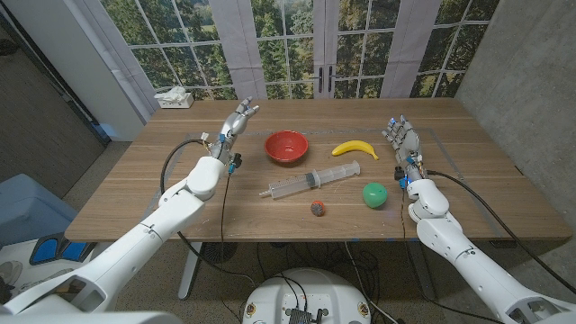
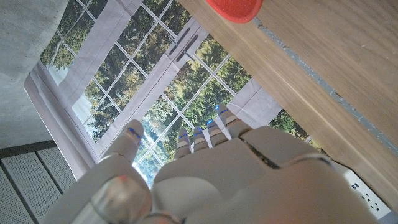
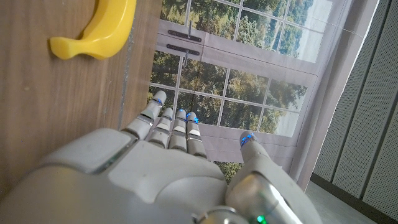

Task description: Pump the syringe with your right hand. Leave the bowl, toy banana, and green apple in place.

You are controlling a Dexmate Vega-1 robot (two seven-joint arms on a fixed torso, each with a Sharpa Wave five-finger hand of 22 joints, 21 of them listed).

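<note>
Syringe [image 1: 310,181] lies mid-desk [image 1: 486,193] between the bowl [image 1: 286,146], banana [image 1: 355,148] and apple [image 1: 374,194], untouched, with the right robot hand [image 1: 402,137] released beside the banana and the left robot hand [image 1: 238,119] released, fingers straight, left of the bowl.

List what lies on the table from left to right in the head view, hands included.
Tissue box → left hand → red bowl → syringe → toy banana → green apple → right hand.
</note>
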